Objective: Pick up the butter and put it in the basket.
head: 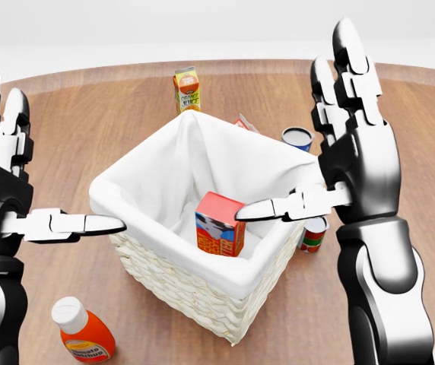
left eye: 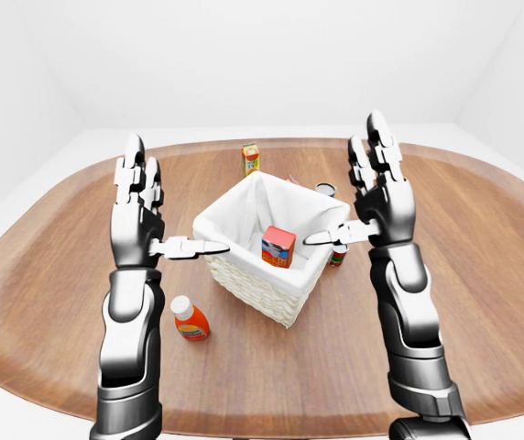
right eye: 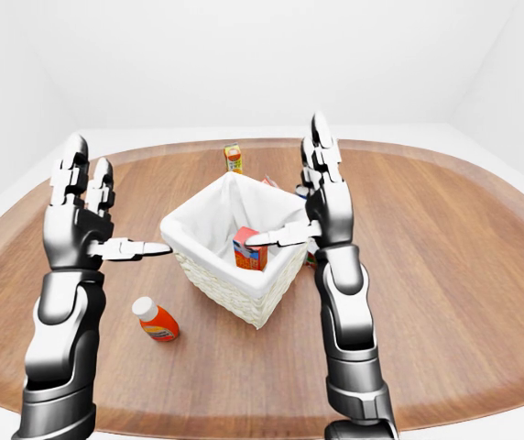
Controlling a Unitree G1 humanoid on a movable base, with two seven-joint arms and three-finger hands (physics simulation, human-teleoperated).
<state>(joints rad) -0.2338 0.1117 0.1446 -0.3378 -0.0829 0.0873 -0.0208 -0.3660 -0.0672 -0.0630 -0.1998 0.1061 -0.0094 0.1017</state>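
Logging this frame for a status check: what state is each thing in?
butter: upright inside the basket, released
basket: upright, white liner
left hand: open, raised
right hand: open, raised
ketchup bottle: upright, capped
juice carton: upright

A wicker basket (head: 173, 283) is seen at the centre of the head view, its woven wall rough and pale, and it is lined with smooth, matt white cloth (head: 173, 163). A printed box (head: 220, 223) with a cardboard look and slight sheen is seen inside it. The table (head: 400, 114) is rendered as brown wood with fine grain and a satin finish. Both hands, left hand (head: 1, 190) and right hand (head: 358, 160), are shown in polished, glossy grey metal with black joints. At lower left, a glossy orange plastic bottle (head: 83, 330) with a white cap is shown; at upper centre, a printed paper carton (head: 187, 88).
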